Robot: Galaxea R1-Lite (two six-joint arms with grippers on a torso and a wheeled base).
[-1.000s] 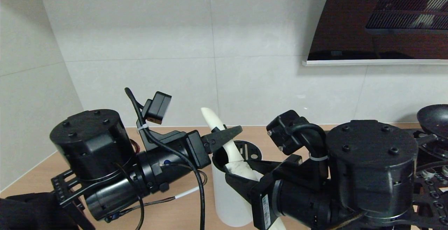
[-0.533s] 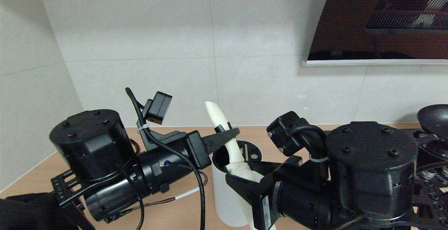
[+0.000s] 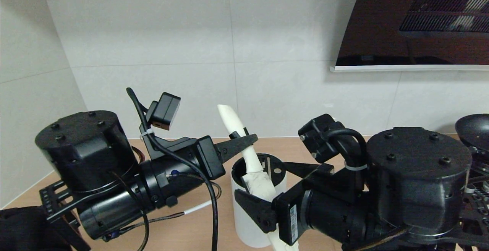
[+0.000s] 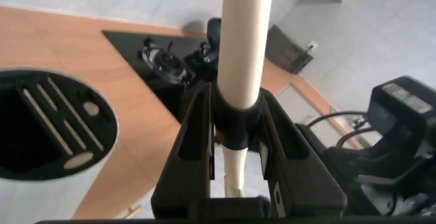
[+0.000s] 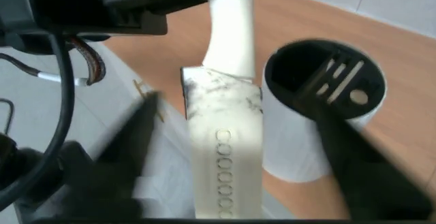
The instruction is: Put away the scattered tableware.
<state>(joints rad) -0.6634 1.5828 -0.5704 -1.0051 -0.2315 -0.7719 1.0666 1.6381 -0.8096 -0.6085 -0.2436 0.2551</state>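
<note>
A white knife (image 3: 233,123) with a cream handle and a marbled, dimpled blade (image 5: 225,115) stands tilted over a white cylindrical holder (image 3: 248,224) with a black slotted inside (image 4: 48,125). My left gripper (image 3: 244,144) is shut on the knife's handle (image 4: 244,40) above the holder's rim. My right gripper (image 3: 275,188) is open in front of the holder, one finger on each side of the blade and apart from it. The blade's tip is cut off by the bottom edge of the head view.
The holder (image 5: 327,88) stands on a wooden counter (image 3: 191,228) against a white tiled wall. A black cooktop with a burner (image 4: 163,57) lies to the right, with a dark pan (image 3: 473,128) on it. A dark range hood (image 3: 420,25) hangs above.
My left gripper has risen a little and shifted left with the knife. The right gripper's fingers now stand wider apart around the blade.
</note>
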